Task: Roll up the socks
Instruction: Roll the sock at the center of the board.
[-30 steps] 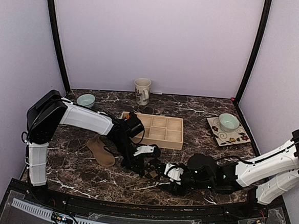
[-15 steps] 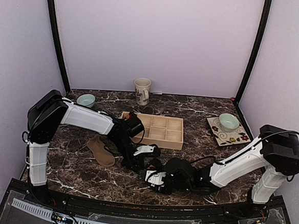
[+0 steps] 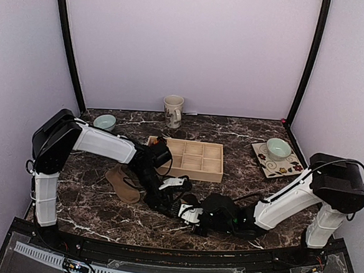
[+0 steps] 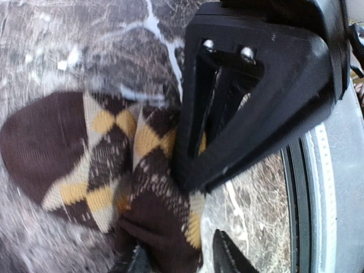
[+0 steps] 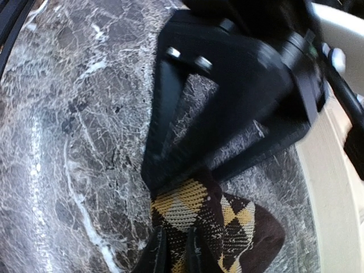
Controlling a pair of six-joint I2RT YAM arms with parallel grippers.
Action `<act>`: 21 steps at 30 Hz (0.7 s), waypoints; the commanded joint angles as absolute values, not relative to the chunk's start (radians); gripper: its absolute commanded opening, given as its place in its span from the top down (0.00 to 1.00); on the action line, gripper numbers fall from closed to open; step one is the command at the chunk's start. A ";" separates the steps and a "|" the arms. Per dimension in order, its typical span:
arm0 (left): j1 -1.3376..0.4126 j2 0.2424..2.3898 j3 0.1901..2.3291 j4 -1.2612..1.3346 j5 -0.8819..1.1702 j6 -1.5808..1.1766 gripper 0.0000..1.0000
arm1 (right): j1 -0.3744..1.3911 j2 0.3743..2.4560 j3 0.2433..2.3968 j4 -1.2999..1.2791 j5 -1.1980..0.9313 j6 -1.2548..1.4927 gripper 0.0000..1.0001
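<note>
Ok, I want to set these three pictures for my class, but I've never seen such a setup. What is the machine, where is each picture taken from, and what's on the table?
The machine is two robots, a left arm and a right arm, bolted at the near edge of a marble table. Each ends in a two-finger gripper. The wide picture comes from a fixed camera above and behind them. The two close-ups come from cameras on the wrists, each showing the other arm's black gripper ahead. On the table lie a tan sock, a wooden tray, a mug, a green bowl, and another bowl on a patterned plate. Between the arms lies a brown argyle sock. The right gripper is pinched shut on it; the left gripper stands open around it.
</note>
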State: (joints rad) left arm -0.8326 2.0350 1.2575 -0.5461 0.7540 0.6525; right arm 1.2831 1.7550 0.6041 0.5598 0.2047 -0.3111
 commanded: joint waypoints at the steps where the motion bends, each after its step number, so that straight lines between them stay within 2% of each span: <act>1: -0.819 2.077 1.151 -0.736 0.598 0.653 0.57 | 1.257 1.819 0.555 0.557 0.144 -0.171 0.96; 5: -0.800 2.027 1.129 -0.719 0.603 0.659 0.54 | 1.206 1.831 0.541 0.576 0.022 -0.062 1.00; 11: -0.767 1.975 1.098 -0.697 0.562 0.675 0.53 | 1.105 1.887 0.581 0.519 -0.225 0.084 1.00; 21: -0.762 1.725 0.992 -0.545 0.464 0.753 0.50 | 0.931 1.956 0.595 0.488 -0.515 0.322 1.00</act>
State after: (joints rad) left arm -0.7692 1.8175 1.0420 -0.5655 0.5842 0.7017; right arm 0.9813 1.8809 0.6239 0.7189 -0.4313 0.2024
